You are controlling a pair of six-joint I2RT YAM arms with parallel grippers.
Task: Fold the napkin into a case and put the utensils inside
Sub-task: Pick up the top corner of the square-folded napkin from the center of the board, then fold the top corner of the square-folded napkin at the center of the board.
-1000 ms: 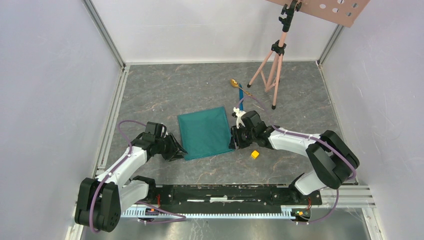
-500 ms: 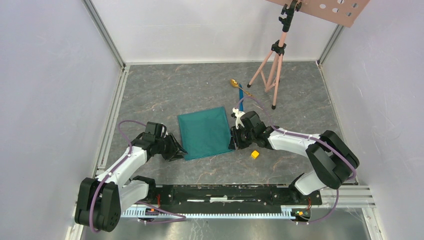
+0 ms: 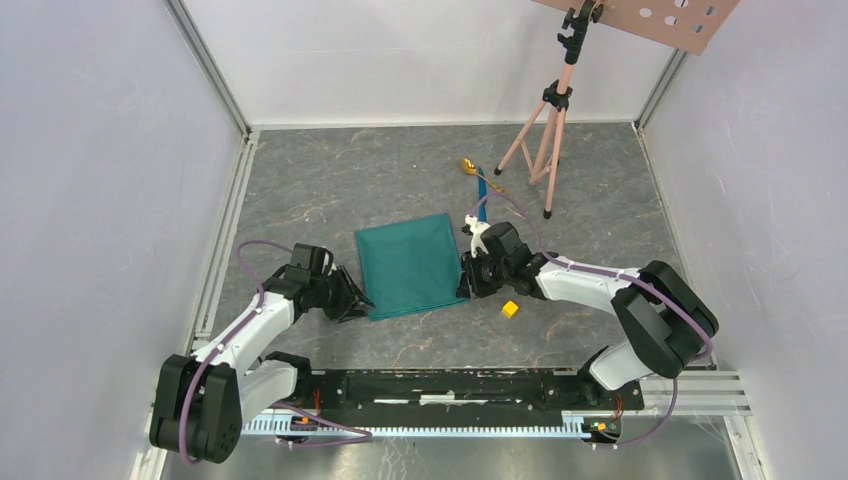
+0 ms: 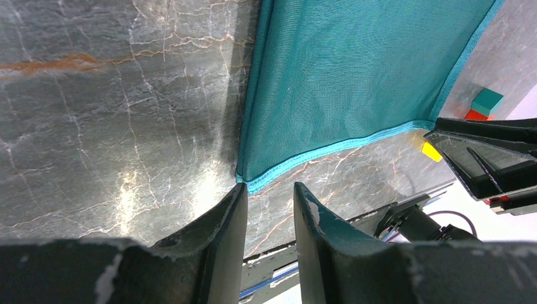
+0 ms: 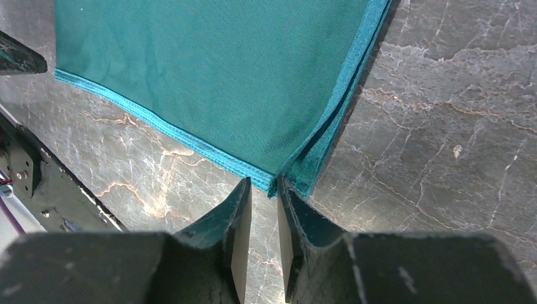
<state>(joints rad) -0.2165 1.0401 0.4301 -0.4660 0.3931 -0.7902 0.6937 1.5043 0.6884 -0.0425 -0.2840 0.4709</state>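
Down at the left, the left gripper (image 4: 269, 190) sits low on the grey marble table (image 3: 320, 190), jaws narrowly apart with nothing between them, its tips just short of the near-left corner of the napkin (image 3: 410, 265). That teal-green napkin lies flat in the middle of the table between the two arms, doubled over, with two layers showing along its right edge. At its near-right corner the right gripper (image 5: 263, 183) has its jaws drawn to a thin slit with the table showing through, and the cloth corner meets their tips. Just right of that lies a yellow cube (image 3: 510, 309). Farther back, the gold spoon (image 3: 467, 166) and blue knife (image 3: 483, 190) lie together beside a pink tripod (image 3: 545, 130).
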